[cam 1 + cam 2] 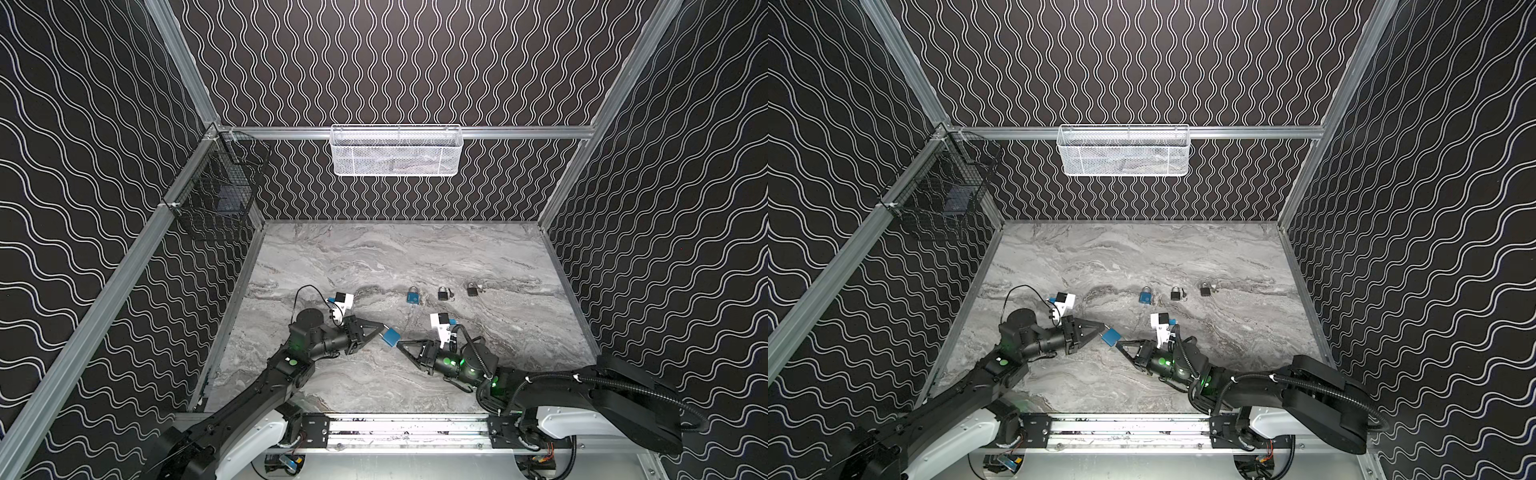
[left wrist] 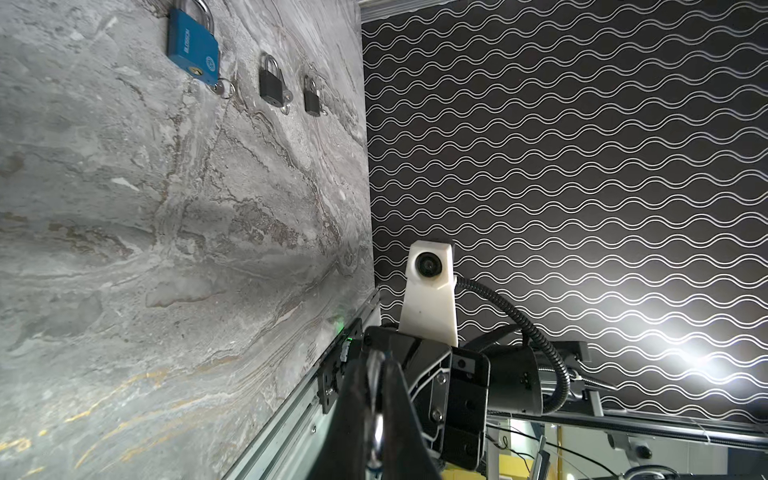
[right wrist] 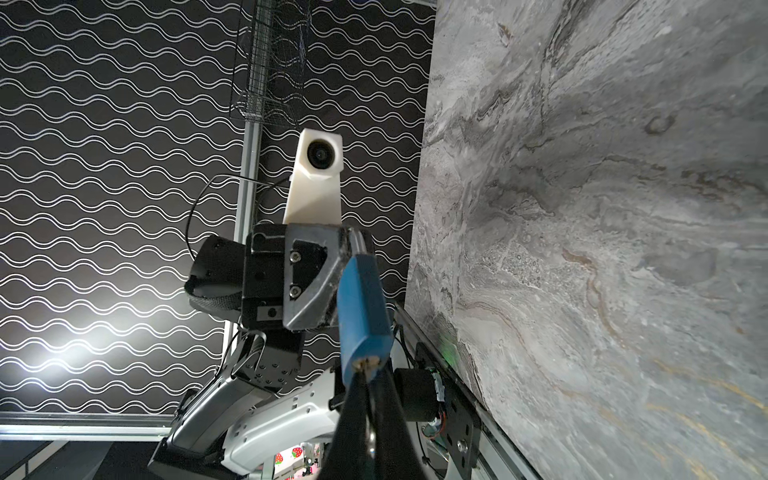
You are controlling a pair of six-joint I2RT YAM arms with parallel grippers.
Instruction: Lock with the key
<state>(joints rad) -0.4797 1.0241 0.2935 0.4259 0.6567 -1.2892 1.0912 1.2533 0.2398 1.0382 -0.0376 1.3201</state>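
The blue padlock [image 1: 391, 337] is held between both claws over the near-middle of the bench [image 1: 415, 257]. Its long axis slants from far-left to near-right, keyhole end near-right. The left claw [image 1: 383, 331] is clamped on its shackle end, and the right claw [image 1: 400, 344], pinched on the key [image 3: 370, 435], meets the keyhole.

White brand lettering and round emblem on the blue padlock [image 2: 192, 45], too blurred for reading.

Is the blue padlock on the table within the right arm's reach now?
Probably not yet: nothing lies between it and the loose blue padlock, but the right gripper is shut on the key of the held padlock in the left gripper.
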